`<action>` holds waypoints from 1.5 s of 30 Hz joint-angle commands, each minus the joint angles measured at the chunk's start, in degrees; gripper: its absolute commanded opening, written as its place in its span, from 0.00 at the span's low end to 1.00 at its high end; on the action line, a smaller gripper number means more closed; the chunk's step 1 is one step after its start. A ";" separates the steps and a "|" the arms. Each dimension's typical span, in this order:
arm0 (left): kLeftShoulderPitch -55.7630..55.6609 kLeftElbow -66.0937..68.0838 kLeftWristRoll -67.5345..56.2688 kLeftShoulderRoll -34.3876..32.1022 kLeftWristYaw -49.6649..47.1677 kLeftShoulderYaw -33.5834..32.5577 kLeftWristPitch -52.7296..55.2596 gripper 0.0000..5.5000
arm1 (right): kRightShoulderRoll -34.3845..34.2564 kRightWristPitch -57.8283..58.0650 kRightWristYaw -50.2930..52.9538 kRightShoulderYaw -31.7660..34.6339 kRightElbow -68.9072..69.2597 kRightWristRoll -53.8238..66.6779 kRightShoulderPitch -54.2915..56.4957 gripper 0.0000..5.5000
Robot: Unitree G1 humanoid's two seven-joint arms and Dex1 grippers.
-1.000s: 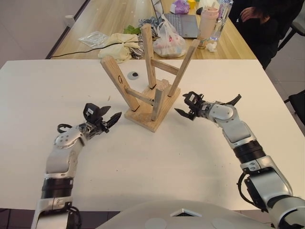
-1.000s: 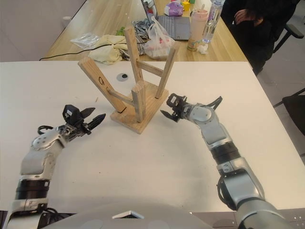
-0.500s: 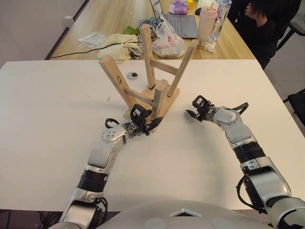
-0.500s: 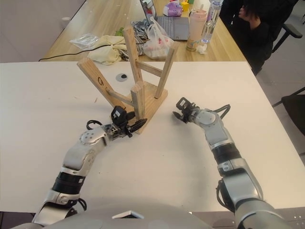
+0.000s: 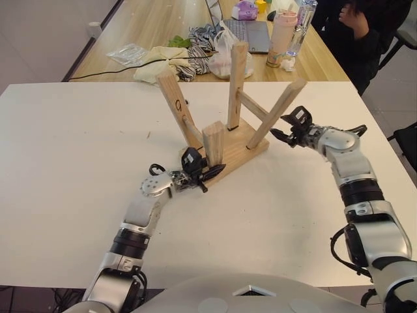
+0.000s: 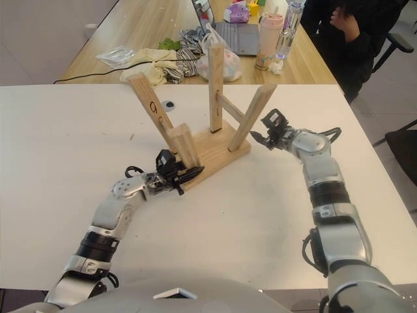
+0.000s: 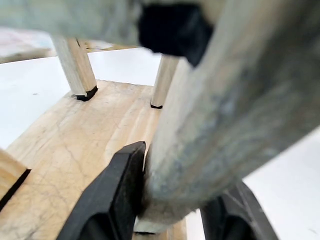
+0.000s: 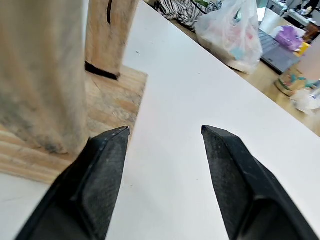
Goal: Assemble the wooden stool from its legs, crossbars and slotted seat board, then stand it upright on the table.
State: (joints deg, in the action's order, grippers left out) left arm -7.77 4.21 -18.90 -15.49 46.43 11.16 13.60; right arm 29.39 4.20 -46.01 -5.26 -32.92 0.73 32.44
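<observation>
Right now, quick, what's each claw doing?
Left claw: closed on the stool's nearest leg.
Right claw: open, holding nothing, beside another leg.

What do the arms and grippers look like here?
The left arm and right arm have rounded silver-grey shells with black bands at the joints. A black cable loops at each wrist. The left gripper and right gripper are black, with two wedge-shaped fingers tapering to points.

White table (image 5: 65, 163), cluttered wooden desk (image 5: 146, 19) behind
</observation>
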 commanded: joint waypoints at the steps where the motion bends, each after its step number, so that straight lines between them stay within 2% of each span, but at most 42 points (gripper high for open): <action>1: 3.33 1.23 -8.65 -5.50 11.43 -2.40 9.33 0.26 | 6.57 5.72 -19.19 -1.97 9.57 6.94 -3.75 0.48; 5: 1.79 1.09 -16.54 -11.86 20.72 -6.07 17.43 0.26 | 9.74 13.57 -30.09 -3.23 17.12 12.48 -6.79 0.48; 8: -0.22 0.85 -22.67 -15.24 25.80 -8.30 24.69 0.26 | 8.03 21.85 -31.85 -3.12 20.54 16.98 -6.85 0.48; 12: -1.69 0.87 -25.91 -15.93 27.25 -9.23 29.67 0.25 | 4.04 30.29 -29.15 -3.36 20.39 20.68 -7.16 0.48; 16: -2.21 1.53 -25.42 -16.13 27.58 -9.12 30.13 0.22 | 6.10 40.75 -32.97 -3.39 23.86 26.21 -9.28 0.48; 20: -2.63 1.91 -24.56 -16.88 28.01 -8.51 29.93 0.21 | 7.31 44.92 -32.40 -0.94 18.45 27.86 -6.82 0.59; 27: -2.62 2.58 -23.41 -17.00 27.81 -7.63 27.95 0.19 | 13.68 42.00 -37.33 -1.21 6.90 24.47 -5.68 0.59; 33: -3.29 4.07 -22.78 -17.58 28.17 -7.21 27.73 0.19 | 13.19 57.11 -42.13 4.12 16.45 37.67 -5.31 0.59; 37: -4.46 5.35 -22.24 -17.57 28.55 -6.57 27.30 0.19 | 11.81 56.63 -38.07 -0.14 24.41 36.35 -8.55 0.59; 41: -4.73 5.04 -22.63 -17.06 28.18 -6.65 27.53 0.18 | 13.25 52.68 -35.90 -8.33 29.55 31.01 -13.37 0.48; 45: -4.68 4.38 -25.90 -15.98 26.14 -8.73 31.66 0.18 | 11.71 60.35 -34.09 -9.05 27.21 33.65 -10.49 0.37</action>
State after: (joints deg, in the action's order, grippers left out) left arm -13.53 7.59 -45.28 -31.58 76.90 2.99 40.92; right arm 41.53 57.71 -82.39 -12.26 -3.88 33.89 21.65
